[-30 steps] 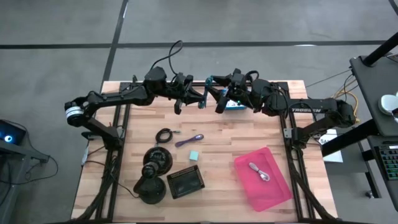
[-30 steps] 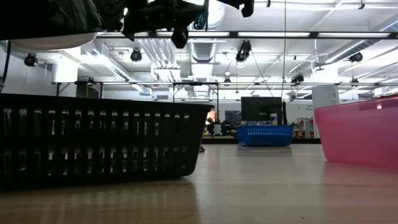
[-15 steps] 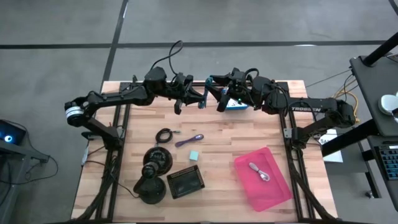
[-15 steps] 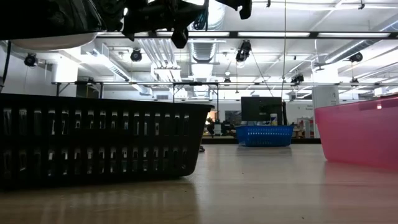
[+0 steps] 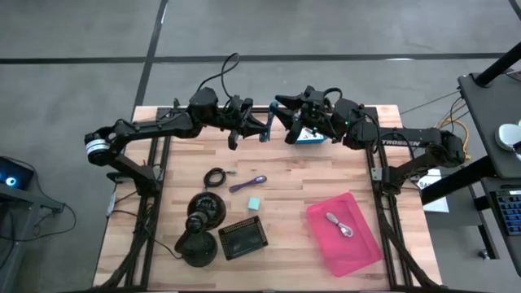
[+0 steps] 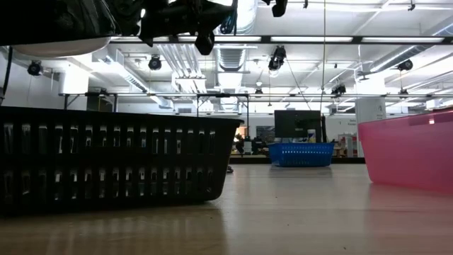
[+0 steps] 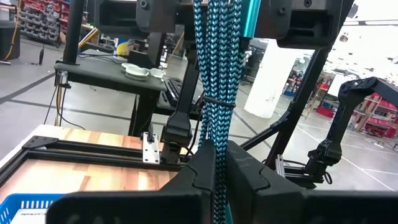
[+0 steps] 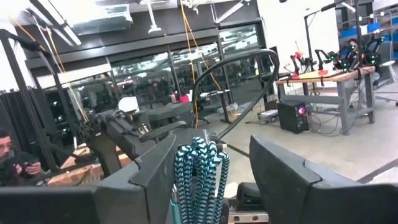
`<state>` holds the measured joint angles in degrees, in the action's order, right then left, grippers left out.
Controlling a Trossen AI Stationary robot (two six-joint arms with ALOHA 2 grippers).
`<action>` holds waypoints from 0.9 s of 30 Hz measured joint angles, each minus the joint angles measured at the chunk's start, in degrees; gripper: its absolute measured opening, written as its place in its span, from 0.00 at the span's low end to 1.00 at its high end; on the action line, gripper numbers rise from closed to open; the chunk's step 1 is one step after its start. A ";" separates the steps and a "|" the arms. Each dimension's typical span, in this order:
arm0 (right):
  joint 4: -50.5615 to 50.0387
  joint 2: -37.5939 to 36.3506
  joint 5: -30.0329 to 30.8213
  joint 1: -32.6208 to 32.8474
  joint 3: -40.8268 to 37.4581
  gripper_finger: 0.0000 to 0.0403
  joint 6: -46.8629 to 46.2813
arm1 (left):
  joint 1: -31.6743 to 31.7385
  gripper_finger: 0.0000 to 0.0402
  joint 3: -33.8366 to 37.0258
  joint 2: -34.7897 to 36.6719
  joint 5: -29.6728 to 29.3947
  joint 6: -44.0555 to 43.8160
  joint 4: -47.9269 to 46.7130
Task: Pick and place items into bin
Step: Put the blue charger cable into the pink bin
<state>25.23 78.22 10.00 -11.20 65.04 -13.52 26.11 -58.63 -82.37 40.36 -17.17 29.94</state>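
1. Left gripper (image 5: pixel 262 129) is clamped shut on a teal-and-black braided cord (image 7: pixel 216 93), held up in the air over the far edge of the surface (image 5: pixel 326 175).
2. Right gripper (image 5: pixel 286 122) faces it from the other side. Its jaws stand apart on either side of the same cord (image 8: pixel 198 180), not yet clamped on it.
3. You would judge this a hand-over: the left arm holds the cord steady so the right arm can take it, since the pink bin (image 5: pixel 345 232) sits on the right arm's side of the surface.
4. Bundled into several parallel strands, the cord has a thin tie around its middle in the left wrist view. It hangs straight between the left fingers (image 7: pixel 249 177).
5. Inside the pink bin lies one pale item already (image 5: pixel 339 225).
6. Waiting on the surface, well apart from the bin, are a coiled black cable (image 5: pixel 215 176), a purple pen (image 5: pixel 248 183) and a pale teal cube (image 5: pixel 254 203).
7. Near the front left stand two black domed objects (image 5: pixel 201 228) and a small black basket (image 5: pixel 244 237).
8. A blue basket (image 5: pixel 309 137) sits at the far edge, below the right gripper.
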 joint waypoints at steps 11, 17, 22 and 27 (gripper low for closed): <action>-2.36 -0.04 0.39 -0.81 0.00 0.42 0.00 | 0.04 0.00 0.00 -0.04 -0.17 -0.02 0.02; -2.36 -0.04 0.27 -1.11 0.00 0.35 0.00 | 0.02 0.00 0.00 -0.03 -0.18 -0.02 0.04; -2.34 -0.04 0.26 -1.09 0.00 0.23 0.00 | 0.02 0.00 0.00 -0.04 -0.18 0.00 0.02; -2.33 -0.04 0.20 -1.07 0.00 0.07 0.00 | 0.04 0.00 0.00 -0.04 -0.23 0.98 0.02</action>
<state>22.90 78.17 10.20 -12.27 65.04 -13.52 26.15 -58.63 -82.41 40.13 -16.19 29.95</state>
